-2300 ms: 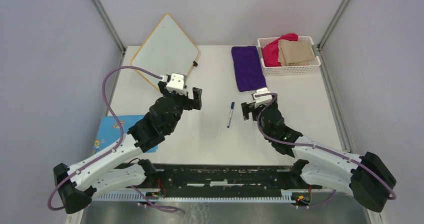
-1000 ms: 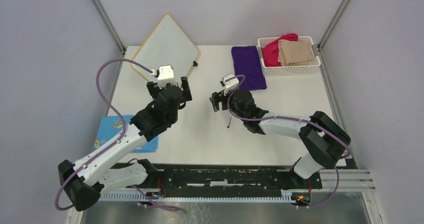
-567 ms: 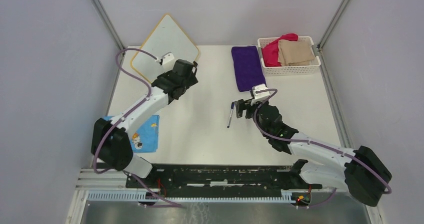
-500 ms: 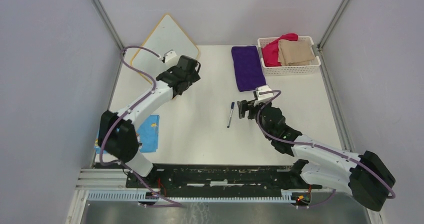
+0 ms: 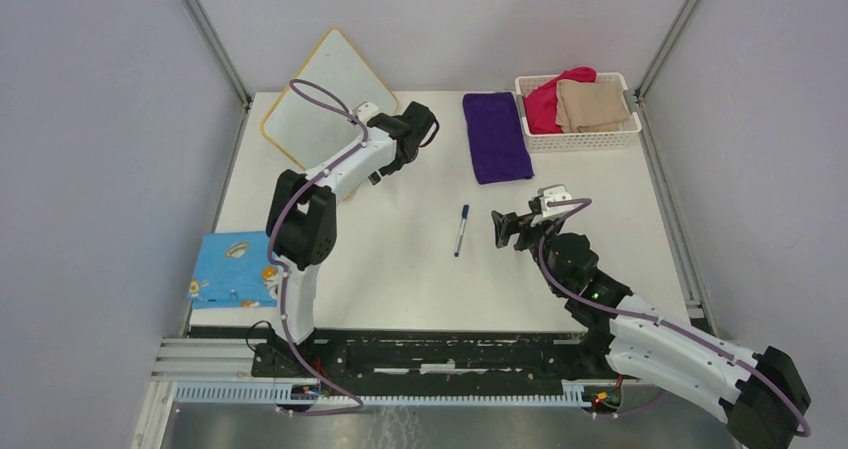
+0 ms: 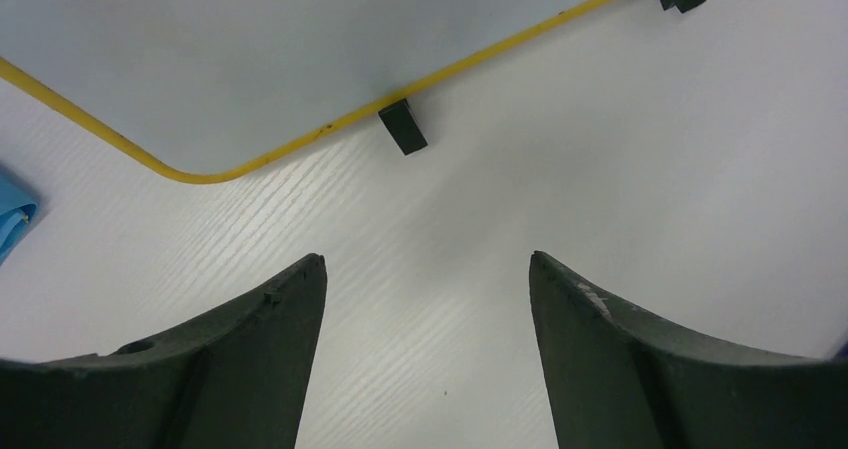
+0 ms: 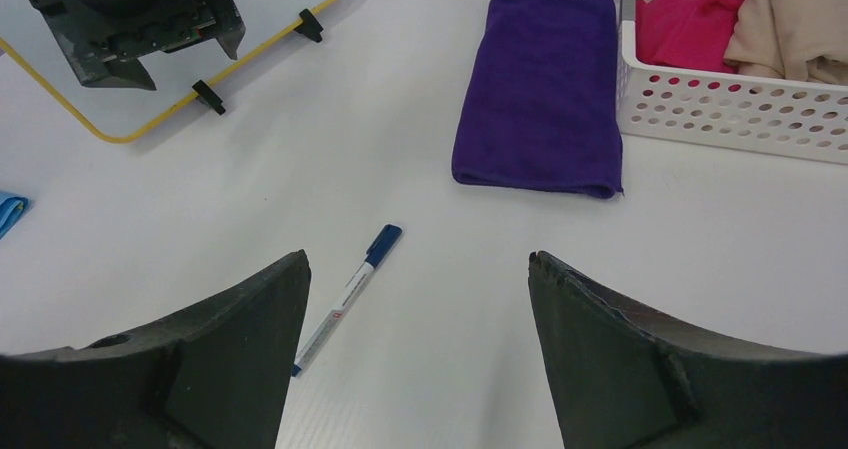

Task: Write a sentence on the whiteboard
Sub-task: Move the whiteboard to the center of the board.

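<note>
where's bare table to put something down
Widest bare patch: between the blue booklet and the pen, toward the near edge. Another: the right side, nearer than the basket. Crowded along the far edge: whiteboard, purple cloth, basket.

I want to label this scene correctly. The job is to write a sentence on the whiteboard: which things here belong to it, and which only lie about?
For the job:
- whiteboard, no writing visible
- marker pen, not held

Just lying about:
- purple cloth
- white basket with pink cloth and beige cloth
- blue booklet
</note>
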You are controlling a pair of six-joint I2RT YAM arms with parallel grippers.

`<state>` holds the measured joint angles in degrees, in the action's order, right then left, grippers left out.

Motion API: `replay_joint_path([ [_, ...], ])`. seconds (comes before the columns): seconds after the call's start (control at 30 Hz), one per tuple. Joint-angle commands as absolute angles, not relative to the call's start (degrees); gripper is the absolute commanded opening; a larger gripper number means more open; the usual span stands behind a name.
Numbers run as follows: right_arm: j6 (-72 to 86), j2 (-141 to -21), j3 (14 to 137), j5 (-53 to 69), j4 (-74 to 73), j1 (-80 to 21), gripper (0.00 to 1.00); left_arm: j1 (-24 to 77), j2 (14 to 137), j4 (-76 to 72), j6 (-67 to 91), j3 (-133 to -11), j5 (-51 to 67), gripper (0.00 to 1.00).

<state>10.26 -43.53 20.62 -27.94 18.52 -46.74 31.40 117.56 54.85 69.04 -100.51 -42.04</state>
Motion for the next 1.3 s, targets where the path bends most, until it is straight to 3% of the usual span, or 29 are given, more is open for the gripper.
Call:
replay_joint_path([
  [0.0,10.59,-41.55,20.0,-28.74,18.47,-46.65,0.86,31.86,122.18,62.5,76.91,-107.66,-50.18,0.78],
  [0.47,10.86,-39.47,18.52,-28.96,18.0,-46.59,0.86,29.85,132.91,62.89,77.06,-117.25,-51.88,0.73],
  [1.27,10.74,-40.72,18.37,-30.06,18.34,-46.64,0.87,26.46,138.69,60.38,73.88,-119.66,-52.09,0.65],
])
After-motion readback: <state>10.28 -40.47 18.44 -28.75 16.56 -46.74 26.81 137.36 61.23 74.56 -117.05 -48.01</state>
